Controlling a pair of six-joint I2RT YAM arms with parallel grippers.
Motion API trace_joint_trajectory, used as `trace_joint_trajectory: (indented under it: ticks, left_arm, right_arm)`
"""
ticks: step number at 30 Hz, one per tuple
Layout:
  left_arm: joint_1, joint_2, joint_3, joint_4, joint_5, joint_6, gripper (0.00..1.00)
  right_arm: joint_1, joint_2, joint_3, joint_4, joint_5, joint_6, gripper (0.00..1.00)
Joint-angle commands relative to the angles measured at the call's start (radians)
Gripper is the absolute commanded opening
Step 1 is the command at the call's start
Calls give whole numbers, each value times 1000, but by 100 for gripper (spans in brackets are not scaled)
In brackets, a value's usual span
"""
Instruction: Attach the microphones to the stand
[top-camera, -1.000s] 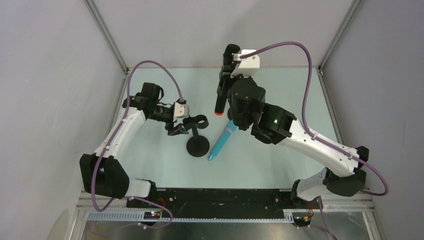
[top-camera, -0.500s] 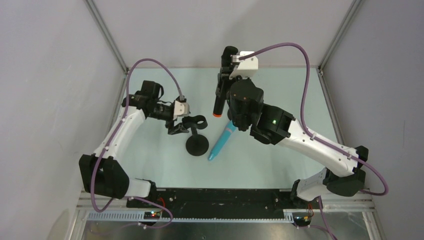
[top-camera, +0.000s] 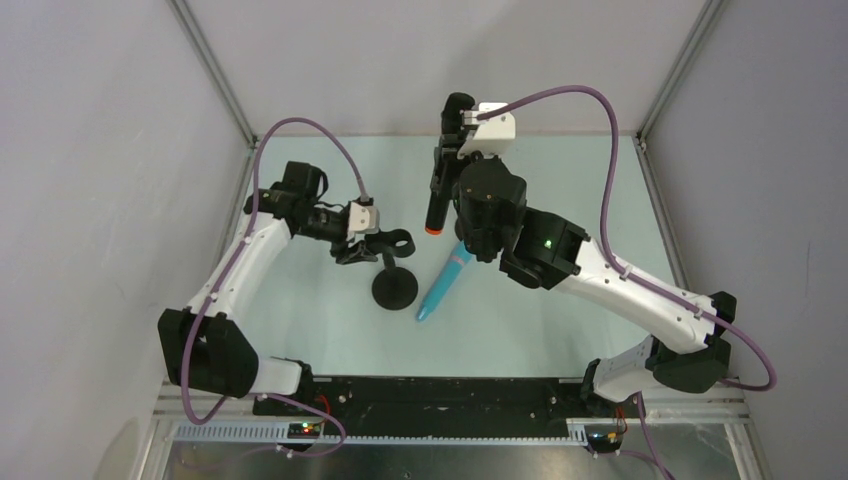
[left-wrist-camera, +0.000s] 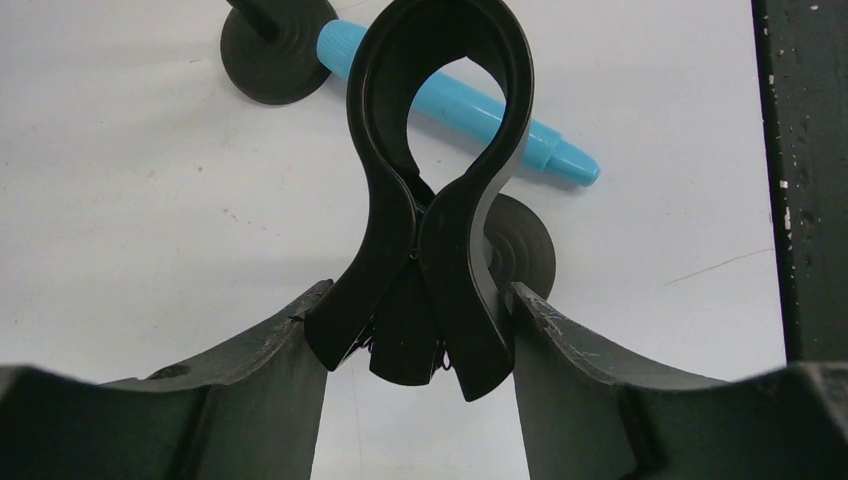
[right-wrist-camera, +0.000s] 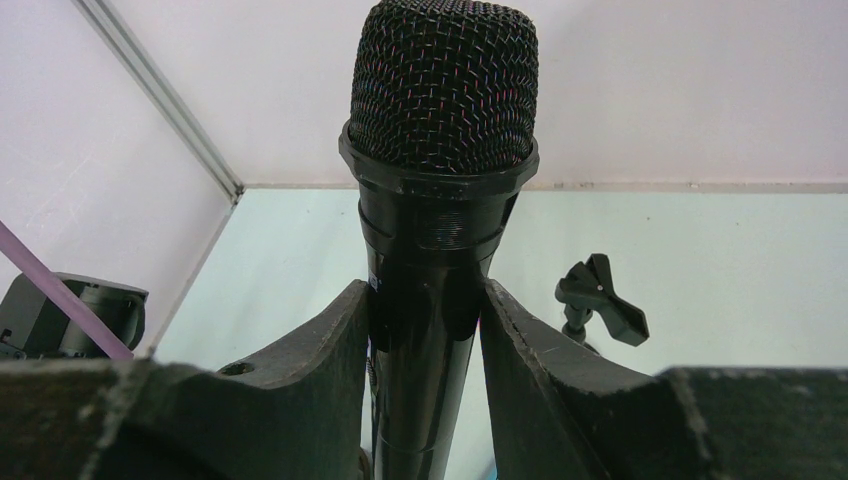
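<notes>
Top view: the left claw sits at the clip atop the stand; the right claw holds the black microphone above the far desk; the turquoise microphone lies beside the stand's base. Left wrist: the fingers press both clip handles; its loop is empty. Right wrist: the fingers pinch the black microphone's body; neither microphone is attached yet.

No text, label, brand or number is legible on anything here.
</notes>
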Motion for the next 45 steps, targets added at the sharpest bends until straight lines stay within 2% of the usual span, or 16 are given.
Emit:
trace_joint_trajectory:
  ticks: [1, 2, 3, 4, 10, 11, 12, 15, 18, 19, 27, 31, 34, 37, 40, 45]
  left_arm:
    - [-7, -27, -15, 10, 19, -11, 18]
    - [-9, -30, -21, 10, 21, -24, 15]
    - [-9, -33, -22, 10, 23, -37, 5]
    - [-9, -33, -24, 10, 25, -46, 3]
    - [-9, -46, -44, 10, 34, -108, 0]
    - [-9, -48, -46, 9, 34, -113, 9]
    - [-9, -46, -21, 10, 21, -144, 33]
    - [-8, -34, 10, 10, 5, -213, 51]
    - [-8, -47, 2, 10, 11, -234, 95]
    - [-8, -62, -12, 9, 13, -232, 97]
    - [61, -134, -34, 10, 59, -260, 100]
    - [144, -157, -19, 8, 89, -248, 99]
    - [174, -123, -3, 9, 55, -239, 100]
    - [226, -89, 11, 9, 32, -226, 100]
    - [240, -56, 13, 8, 18, -170, 100]
    - [239, 13, 63, 7, 60, -172, 100]
  right_arm:
    - [-7, 7, 30, 48, -10, 14, 0]
    - [-7, 12, 35, 50, -14, 14, 0]
    - [-7, 24, 38, 51, -20, 14, 0]
    - [-7, 31, 48, 50, -23, 14, 0]
    - [-8, 84, 84, 58, -45, 17, 0]
    - [-9, 90, 88, 58, -45, 19, 0]
    - [-13, 92, 92, 53, -51, 24, 0]
    - [-21, 89, 92, 35, -54, 43, 0]
    - [-30, 80, 90, 2, -51, 66, 0]
    - [-30, 76, 88, -9, -48, 72, 0]
    - [-38, 9, 1, -218, -8, 239, 0]
    - [-68, -33, -62, -456, -89, 455, 0]
    - [-107, -96, -216, -586, -174, 672, 0]
    - [-187, -177, -405, -573, -347, 845, 0]
    - [-249, -209, -595, -501, -446, 918, 0]
    - [-311, -136, -692, -413, -545, 945, 0]
